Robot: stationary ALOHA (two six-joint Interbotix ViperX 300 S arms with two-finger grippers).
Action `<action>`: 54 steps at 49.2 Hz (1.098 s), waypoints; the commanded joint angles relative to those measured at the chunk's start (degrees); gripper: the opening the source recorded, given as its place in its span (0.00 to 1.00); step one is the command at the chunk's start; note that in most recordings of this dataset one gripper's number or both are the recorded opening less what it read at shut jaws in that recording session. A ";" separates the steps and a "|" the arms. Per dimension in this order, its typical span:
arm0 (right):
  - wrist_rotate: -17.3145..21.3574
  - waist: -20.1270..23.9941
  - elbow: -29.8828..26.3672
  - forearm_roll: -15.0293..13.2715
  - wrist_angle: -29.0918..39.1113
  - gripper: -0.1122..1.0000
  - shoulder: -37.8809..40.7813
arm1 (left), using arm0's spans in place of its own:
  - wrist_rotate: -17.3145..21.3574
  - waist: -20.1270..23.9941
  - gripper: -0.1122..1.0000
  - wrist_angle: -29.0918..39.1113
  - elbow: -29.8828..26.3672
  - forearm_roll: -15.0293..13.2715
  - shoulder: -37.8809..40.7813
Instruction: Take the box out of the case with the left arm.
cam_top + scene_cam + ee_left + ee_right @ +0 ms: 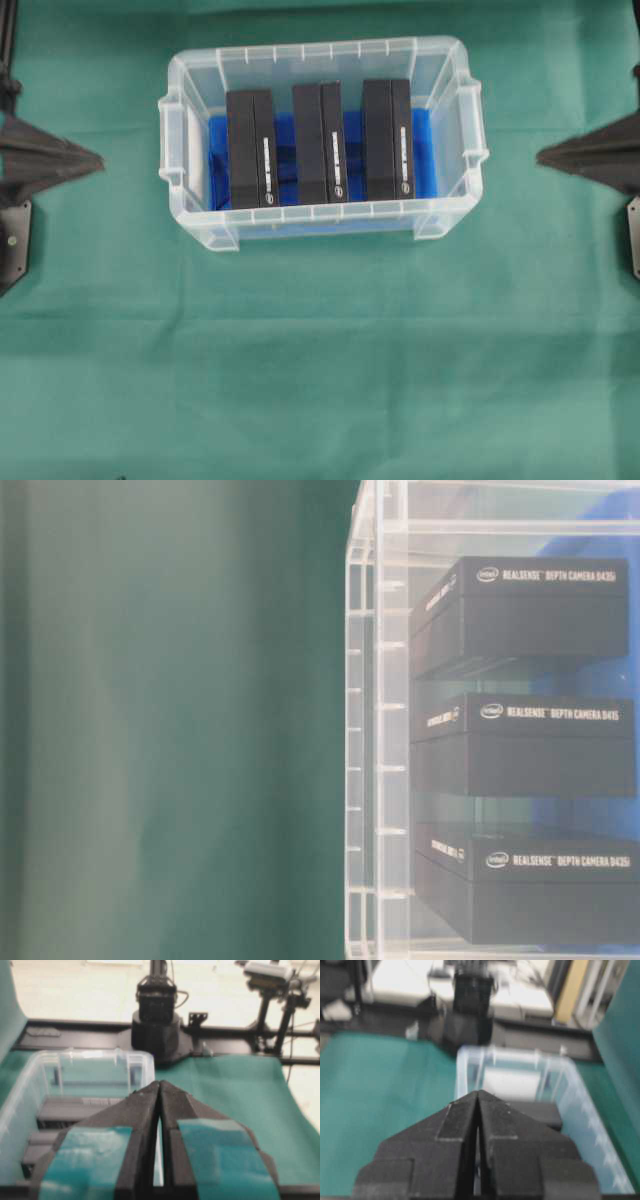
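The clear plastic case (450, 130) sits on the green cloth at the upper middle, lined with blue. Three black boxes stand side by side in it: left box (250, 148), middle box (320, 142), right box (388, 140). In the table-level view the case (362, 730) fills the right side with the boxes (530, 615) stacked in sight. My left gripper (98, 158) is moving at the left edge, shut and holding nothing, its tip pointing at the case; its tips (159, 1085) meet. My right gripper (542, 155) is shut at the right edge, its tips (478, 1094) together.
Green cloth (320, 380) covers the whole table. The opposite arm's base (156, 1025) stands beyond the case (90, 1067) in the left wrist view. Camera stands and frame rails (272, 1005) lie past the table's far edge.
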 commanded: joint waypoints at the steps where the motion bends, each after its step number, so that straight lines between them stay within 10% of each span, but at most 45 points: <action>1: 0.35 0.00 -5.10 0.09 2.55 0.10 0.62 | 0.00 0.00 0.11 3.78 -5.27 0.18 0.35; 31: 3.34 -0.09 -17.67 0.00 20.92 0.10 3.96 | -4.22 0.00 0.11 29.44 -19.60 0.18 2.81; 54: 7.65 0.00 -25.66 -0.26 66.80 0.10 10.28 | -17.84 -0.18 0.11 72.95 -29.62 0.26 10.37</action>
